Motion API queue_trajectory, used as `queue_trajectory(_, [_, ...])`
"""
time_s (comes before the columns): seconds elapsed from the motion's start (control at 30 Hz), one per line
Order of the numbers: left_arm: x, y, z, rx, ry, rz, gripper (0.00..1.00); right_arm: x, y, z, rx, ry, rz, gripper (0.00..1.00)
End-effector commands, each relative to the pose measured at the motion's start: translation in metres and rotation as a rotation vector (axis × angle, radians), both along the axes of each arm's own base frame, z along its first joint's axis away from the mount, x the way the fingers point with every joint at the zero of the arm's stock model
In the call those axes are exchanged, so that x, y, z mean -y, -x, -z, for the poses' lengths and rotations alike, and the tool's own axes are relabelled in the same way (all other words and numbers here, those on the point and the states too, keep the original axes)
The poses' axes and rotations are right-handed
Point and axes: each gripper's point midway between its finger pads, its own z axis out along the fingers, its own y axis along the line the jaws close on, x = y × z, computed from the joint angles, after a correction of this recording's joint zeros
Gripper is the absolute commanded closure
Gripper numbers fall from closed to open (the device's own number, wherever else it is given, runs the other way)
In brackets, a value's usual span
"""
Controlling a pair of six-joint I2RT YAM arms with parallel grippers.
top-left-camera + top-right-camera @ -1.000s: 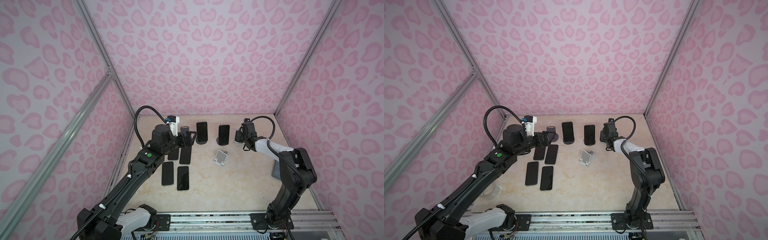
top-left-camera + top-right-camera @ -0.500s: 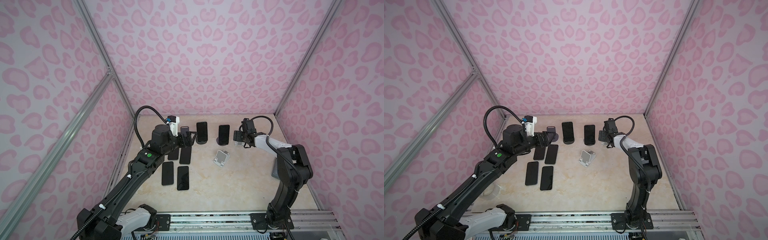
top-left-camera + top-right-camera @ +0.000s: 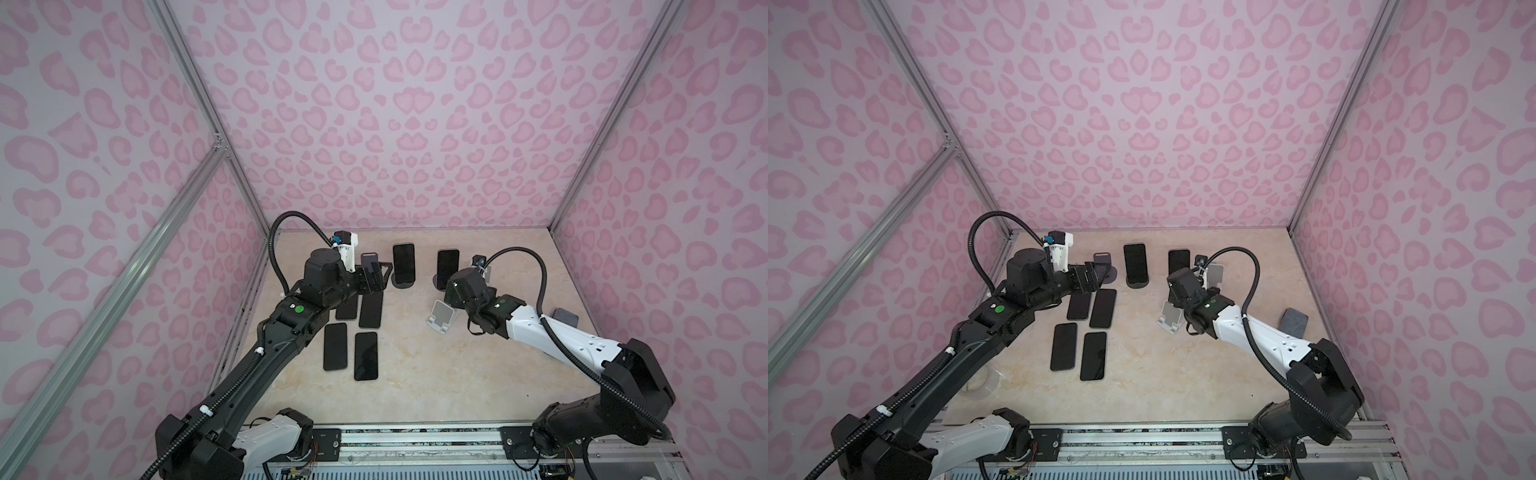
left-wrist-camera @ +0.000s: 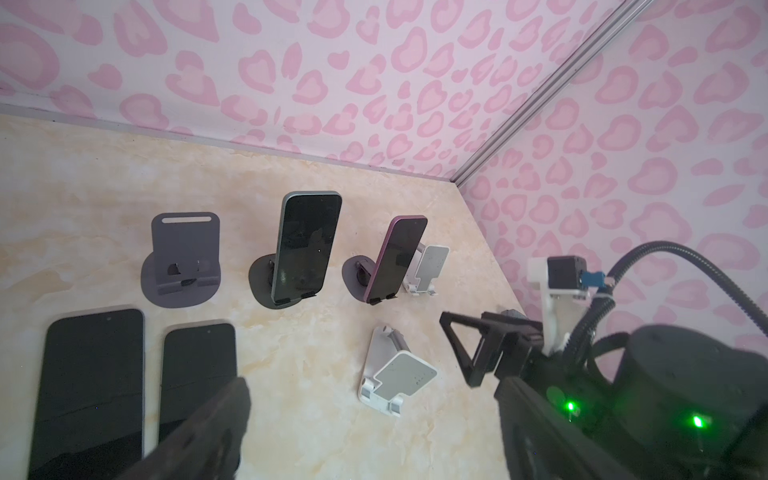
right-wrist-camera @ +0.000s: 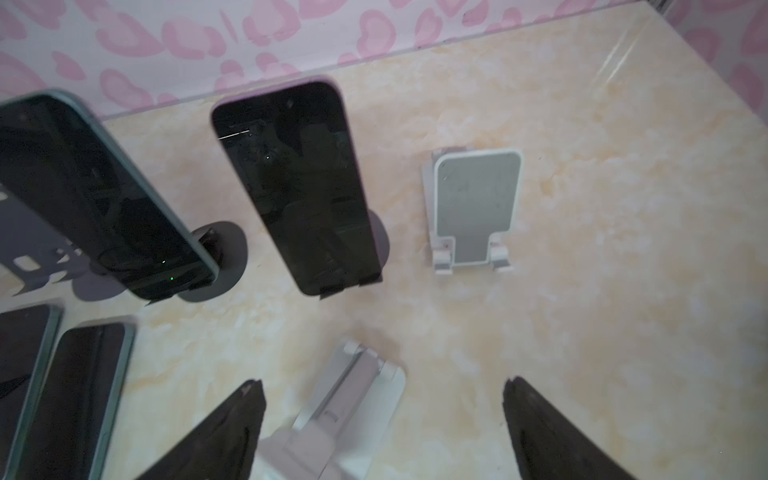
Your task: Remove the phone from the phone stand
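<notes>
1. the purple phone (image 3: 448, 264) leans in its dark round stand (image 4: 354, 278) near the far edge of the table (image 3: 415, 395), a little right of the middle; it has not been lifted out.
2. just to its left, the green-edged phone (image 3: 403, 259) leans in a second dark stand (image 3: 402, 283), also near the far edge.
3. further left along that edge, the empty grey stand (image 4: 183, 257) sits upright.
4. the right end effector (image 5: 382, 384) has its jaws spread wide and grips nothing; it hangs over the table in front of the purple phone, apart from it.
5. a white stand (image 5: 340, 415) sits on the table below that end effector, close by one finger (image 5: 232, 428); whether the two touch i cannot tell.
6. a second white stand (image 5: 473, 203) stands empty just beside the purple phone, on the side toward the right edge.
7. the left end effector (image 3: 376, 279) is likewise spread wide and empty, held just in front of the empty grey stand.
8. four phones lie flat toward the left edge, dark faces up: the rear left phone (image 3: 347, 308) is partly under the left arm, with the rear right phone (image 3: 370, 309) beside it. nearer the front edge are the front left phone (image 3: 335, 352) and the front right phone (image 3: 366, 356).
9. a small grey object (image 3: 565, 318) lies near the right edge, well apart from the phones.
</notes>
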Motion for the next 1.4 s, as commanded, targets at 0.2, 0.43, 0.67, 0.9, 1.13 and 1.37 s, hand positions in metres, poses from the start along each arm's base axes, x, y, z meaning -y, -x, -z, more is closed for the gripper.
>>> queue_trajectory(0.2, [0.003,-0.001,-0.008,0.021,0.031,0.01,0.04,-0.028,-0.003,0.012,0.052,-0.042,0.201,0.01])
queue_trajectory(0.43, [0.003,0.001,-0.011,0.025,0.038,0.012,0.04,-0.031,0.002,0.05,-0.038,-0.022,0.25,0.03])
queue_trajectory(0.67, [0.006,0.002,-0.011,0.019,0.048,0.029,0.04,-0.024,0.005,0.078,-0.049,0.025,0.265,0.14])
queue_trajectory(0.9, [0.004,0.005,-0.017,0.052,0.042,0.035,0.04,-0.026,0.006,0.075,0.003,0.103,0.216,0.28])
queue_trajectory(1.13, [0.007,0.004,-0.015,0.043,0.046,0.044,0.04,-0.023,0.013,0.07,0.061,0.054,0.136,0.35])
queue_trajectory(1.37, [0.007,0.004,-0.016,0.047,0.044,0.045,0.04,-0.005,0.013,0.059,0.072,0.143,0.003,0.36])
